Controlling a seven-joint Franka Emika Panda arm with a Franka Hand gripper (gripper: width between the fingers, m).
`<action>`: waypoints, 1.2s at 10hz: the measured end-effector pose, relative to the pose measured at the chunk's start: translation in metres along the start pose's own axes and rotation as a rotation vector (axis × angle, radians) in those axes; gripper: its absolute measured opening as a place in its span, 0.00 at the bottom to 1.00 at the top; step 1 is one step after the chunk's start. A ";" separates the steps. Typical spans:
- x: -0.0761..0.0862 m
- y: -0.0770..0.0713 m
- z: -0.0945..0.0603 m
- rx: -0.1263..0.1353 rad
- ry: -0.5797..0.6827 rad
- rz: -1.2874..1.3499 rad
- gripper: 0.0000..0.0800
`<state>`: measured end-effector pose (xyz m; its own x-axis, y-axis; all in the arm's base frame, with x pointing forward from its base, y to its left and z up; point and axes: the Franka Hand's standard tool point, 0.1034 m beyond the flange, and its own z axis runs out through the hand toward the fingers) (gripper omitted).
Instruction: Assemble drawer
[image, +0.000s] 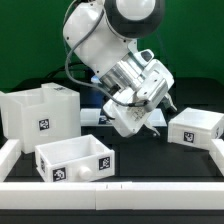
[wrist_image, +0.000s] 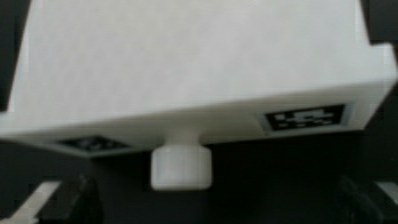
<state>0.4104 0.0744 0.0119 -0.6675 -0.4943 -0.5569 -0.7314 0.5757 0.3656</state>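
The drawer lies in three white tagged parts. Its large boxy housing (image: 40, 113) stands at the exterior view's left. One open-top tray (image: 73, 160) with a round knob (image: 96, 170) sits in front, and a second tray (image: 195, 127) sits at the right. My gripper (image: 152, 122) hangs tilted over the middle, between the housing and the right tray. In the wrist view a tray (wrist_image: 178, 70) fills the picture, its knob (wrist_image: 178, 166) pointing toward my gripper (wrist_image: 205, 205) with a tag on each side. The dark fingers (wrist_image: 45, 203) stand wide apart and open, holding nothing.
Low white rails edge the table at the front (image: 110, 190), the left (image: 8, 150) and the right (image: 218, 155). A flat tagged strip (image: 91, 118) lies behind the gripper, partly hidden by the arm. The table top is black.
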 end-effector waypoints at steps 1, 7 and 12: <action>-0.001 0.000 0.000 0.001 0.000 0.023 0.81; 0.001 0.000 0.000 -0.001 0.003 -0.144 0.81; -0.001 0.005 0.004 -0.103 0.080 -0.412 0.81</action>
<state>0.4079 0.0805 0.0119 -0.3226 -0.7205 -0.6139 -0.9465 0.2538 0.1994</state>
